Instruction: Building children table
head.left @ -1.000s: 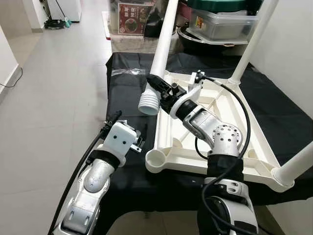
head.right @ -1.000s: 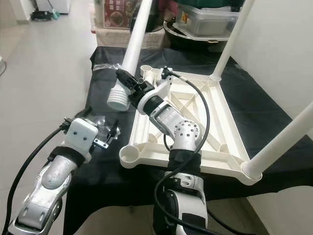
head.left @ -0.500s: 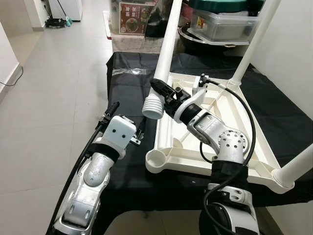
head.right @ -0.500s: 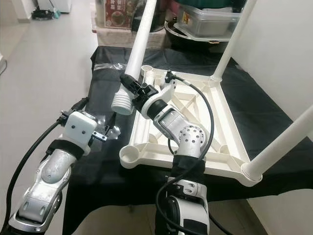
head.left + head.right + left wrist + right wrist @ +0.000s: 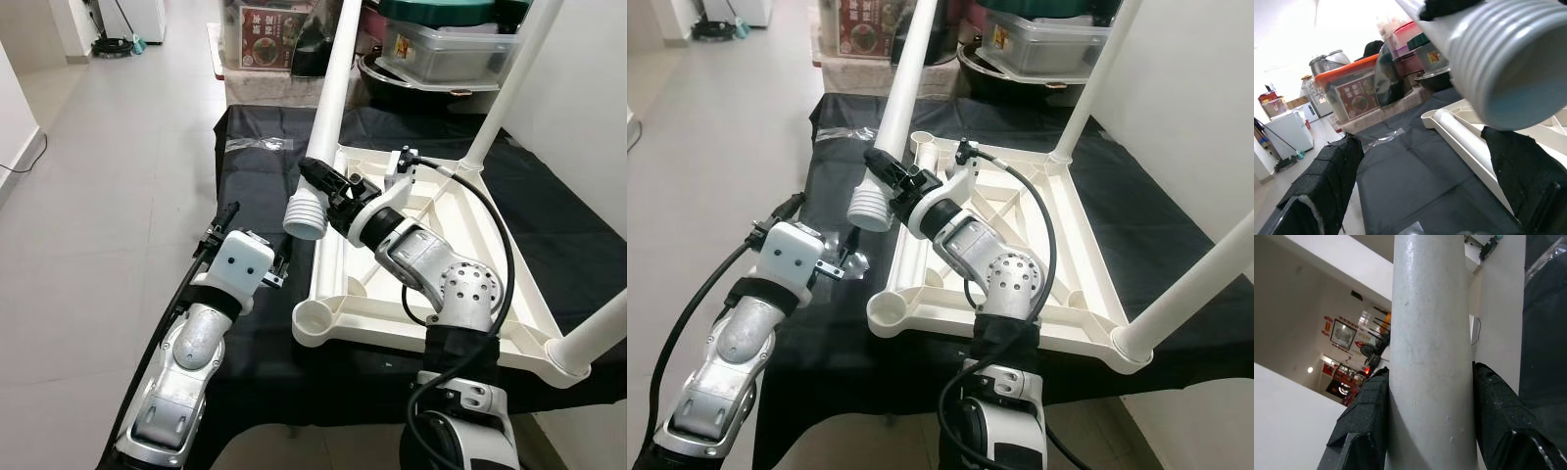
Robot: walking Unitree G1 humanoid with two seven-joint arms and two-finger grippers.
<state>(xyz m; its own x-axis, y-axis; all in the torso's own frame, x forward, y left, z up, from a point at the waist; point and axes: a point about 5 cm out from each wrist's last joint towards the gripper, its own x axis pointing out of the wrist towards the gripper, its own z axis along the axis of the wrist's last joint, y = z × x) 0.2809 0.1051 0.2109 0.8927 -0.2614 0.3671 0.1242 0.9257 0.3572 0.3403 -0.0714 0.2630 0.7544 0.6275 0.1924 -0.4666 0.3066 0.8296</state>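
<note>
Since the earlier frame the left gripper (image 5: pixel 277 273) has risen a little beside the upturned table frame (image 5: pixel 460 245), and the loose white leg (image 5: pixel 328 108) has tipped slightly more upright in the right gripper (image 5: pixel 318 176), its ribbed end (image 5: pixel 306 215) staying just off the frame's left edge. That right gripper is clamped on the leg just above the ribbing; in the right wrist view both black fingers (image 5: pixel 1364 426) press flat against the tube. The left gripper hangs with its fingers parted and nothing between them, low beside the frame's left edge over the black cloth (image 5: pixel 250 196) covering the tabletop; its wrist view looks up at the ribbed end from below. Two legs already stand in the frame's right-hand corners, the far one (image 5: pixel 505 88) and the near one (image 5: pixel 598 333), while the near-left socket (image 5: pixel 313 318) and the far-left socket (image 5: pixel 924 142) are open. The step in hand looks like fitting a third leg. Next, the ribbed end must be brought over one open socket, the tube squared to it, then pressed straight down; the left gripper could steady the lower end.
</note>
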